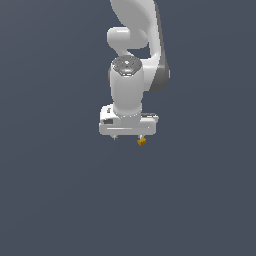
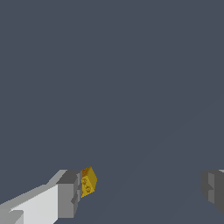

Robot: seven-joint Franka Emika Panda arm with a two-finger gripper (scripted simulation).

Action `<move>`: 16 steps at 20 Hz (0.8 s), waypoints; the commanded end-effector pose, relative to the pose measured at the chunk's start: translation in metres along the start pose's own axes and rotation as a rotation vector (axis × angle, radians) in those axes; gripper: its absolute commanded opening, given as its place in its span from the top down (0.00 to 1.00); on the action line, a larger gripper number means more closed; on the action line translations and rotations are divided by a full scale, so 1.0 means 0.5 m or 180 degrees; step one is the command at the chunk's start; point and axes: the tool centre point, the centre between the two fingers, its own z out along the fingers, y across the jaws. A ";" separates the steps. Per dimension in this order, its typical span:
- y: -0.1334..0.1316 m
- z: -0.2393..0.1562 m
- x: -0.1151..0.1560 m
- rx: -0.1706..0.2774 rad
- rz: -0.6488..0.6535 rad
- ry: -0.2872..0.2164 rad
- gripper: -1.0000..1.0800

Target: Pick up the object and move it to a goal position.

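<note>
I see one brick (image 2: 88,181) below one finger (image 2: 69,194); my jaws (image 1: 128,137) stand wide apart.

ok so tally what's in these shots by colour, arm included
yellow-orange: 1, the tiny studded plastic brick below one finger
white: 1, the robot arm with its wide-open gripper
total: 2
</note>
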 end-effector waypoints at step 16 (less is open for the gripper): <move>0.067 0.007 0.003 -0.0105 0.0048 0.0021 0.04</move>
